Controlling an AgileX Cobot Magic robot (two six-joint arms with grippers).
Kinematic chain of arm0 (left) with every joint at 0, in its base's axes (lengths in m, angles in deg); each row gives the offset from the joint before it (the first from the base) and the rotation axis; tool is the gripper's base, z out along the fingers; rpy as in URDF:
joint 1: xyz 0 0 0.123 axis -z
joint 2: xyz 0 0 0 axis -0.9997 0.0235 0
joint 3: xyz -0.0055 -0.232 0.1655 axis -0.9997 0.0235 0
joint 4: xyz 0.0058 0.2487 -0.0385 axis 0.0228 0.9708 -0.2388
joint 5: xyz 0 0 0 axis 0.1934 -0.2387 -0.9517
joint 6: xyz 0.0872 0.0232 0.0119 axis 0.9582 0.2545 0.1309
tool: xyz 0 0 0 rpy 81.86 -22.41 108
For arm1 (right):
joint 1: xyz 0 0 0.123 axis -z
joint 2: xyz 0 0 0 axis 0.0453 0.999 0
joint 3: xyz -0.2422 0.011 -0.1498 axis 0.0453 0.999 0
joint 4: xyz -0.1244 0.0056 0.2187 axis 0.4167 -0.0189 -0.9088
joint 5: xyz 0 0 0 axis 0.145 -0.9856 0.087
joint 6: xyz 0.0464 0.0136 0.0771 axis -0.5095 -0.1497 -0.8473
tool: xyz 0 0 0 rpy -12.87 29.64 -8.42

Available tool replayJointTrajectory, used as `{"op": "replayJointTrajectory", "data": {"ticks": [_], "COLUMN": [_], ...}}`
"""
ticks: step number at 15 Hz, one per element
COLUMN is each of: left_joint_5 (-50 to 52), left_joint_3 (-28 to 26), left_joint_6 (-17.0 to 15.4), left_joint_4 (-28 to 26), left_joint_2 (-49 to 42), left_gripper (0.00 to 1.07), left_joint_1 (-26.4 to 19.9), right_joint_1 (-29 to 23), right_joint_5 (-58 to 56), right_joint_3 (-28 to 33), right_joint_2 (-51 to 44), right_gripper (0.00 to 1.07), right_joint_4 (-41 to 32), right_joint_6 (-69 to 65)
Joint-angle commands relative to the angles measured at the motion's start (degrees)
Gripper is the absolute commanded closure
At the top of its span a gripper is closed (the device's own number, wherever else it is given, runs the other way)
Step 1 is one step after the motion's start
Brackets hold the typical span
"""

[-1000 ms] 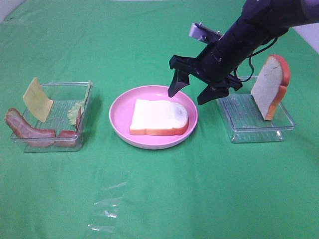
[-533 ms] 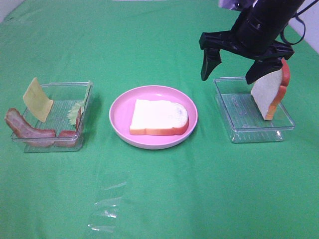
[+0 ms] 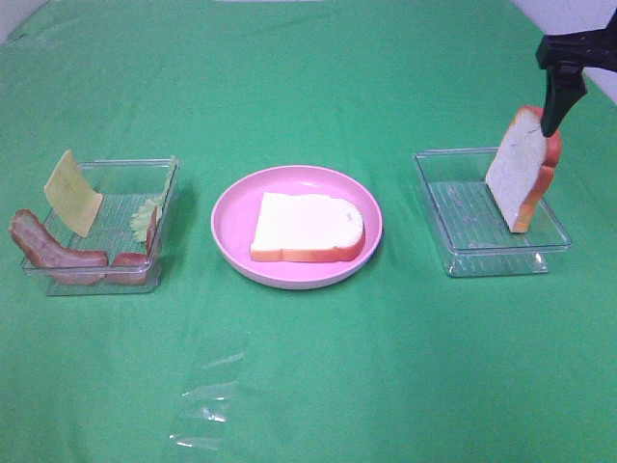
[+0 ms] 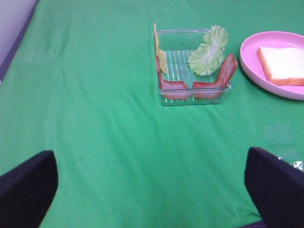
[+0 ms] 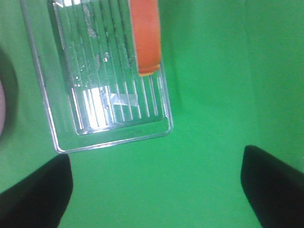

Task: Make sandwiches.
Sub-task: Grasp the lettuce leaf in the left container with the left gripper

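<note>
One white bread slice (image 3: 307,227) with an orange-brown crust lies flat on the round pink plate (image 3: 231,217) at the middle of the green cloth. A second slice (image 3: 521,169) stands on edge in the clear right tray (image 3: 463,217). The clear left tray (image 3: 116,169) holds a yellow cheese square (image 3: 71,193), bacon strips (image 3: 48,251) and lettuce (image 3: 145,217). My right gripper (image 5: 156,194) is open and empty, high beyond the standing slice; only one black finger (image 3: 557,101) shows in the exterior view. My left gripper (image 4: 152,190) is open and empty, well short of the left tray.
A crumpled patch of clear film (image 3: 207,405) lies on the cloth near the front. The cloth's edge and a pale surface (image 3: 578,14) show at the far right corner.
My right gripper has drawn away from above the plate, rising and moving right past the right tray, almost out of the exterior view. The slice on the plate stays put.
</note>
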State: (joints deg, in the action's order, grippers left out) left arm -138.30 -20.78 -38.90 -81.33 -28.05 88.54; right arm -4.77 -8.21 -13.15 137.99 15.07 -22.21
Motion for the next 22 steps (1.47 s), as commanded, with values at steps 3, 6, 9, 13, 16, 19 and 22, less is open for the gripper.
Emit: {"op": "replayJointTrajectory", "data": {"ticks": [3, 6, 9, 13, 16, 19, 22], "left_joint_5": [0.3, 0.3, 0.3, 0.3, 0.3, 0.3, 0.3], "left_joint_3": [0.1, 0.1, 0.1, 0.1, 0.1, 0.1, 0.1], "left_joint_6": [0.0, 0.0, 0.0, 0.0, 0.0, 0.0, 0.0], "left_joint_4": [0.2, 0.2, 0.2, 0.2, 0.2, 0.2, 0.2], "left_joint_2": [-0.9, -0.9, -0.9, -0.9, -0.9, -0.9, -0.9], "left_gripper": [0.04, 0.04, 0.04, 0.04, 0.04, 0.04, 0.04], "left_joint_1": [-0.1, -0.1, -0.1, -0.1, -0.1, -0.1, -0.1], "right_joint_1": [1.9, 1.8, 1.8, 1.8, 1.8, 1.8, 1.8], "right_joint_5": [-12.1, -12.1, -12.1, -11.9, -10.1, -8.9, -7.5], "right_joint_3": [-0.1, 5.2, 19.0, 36.0, 42.2, 44.8, 46.8], "right_joint_2": [-1.4, -7.1, -21.2, -49.4, -67.6, -79.6, -92.4], "right_gripper": [0.15, 0.15, 0.15, 0.15, 0.15, 0.15, 0.15], "right_joint_4": [3.0, 2.1, 2.1, 2.1, 2.0, 1.9, 2.0], "right_joint_6": [-0.2, -0.2, -0.7, -0.6, 2.9, 3.3, 5.4]}}
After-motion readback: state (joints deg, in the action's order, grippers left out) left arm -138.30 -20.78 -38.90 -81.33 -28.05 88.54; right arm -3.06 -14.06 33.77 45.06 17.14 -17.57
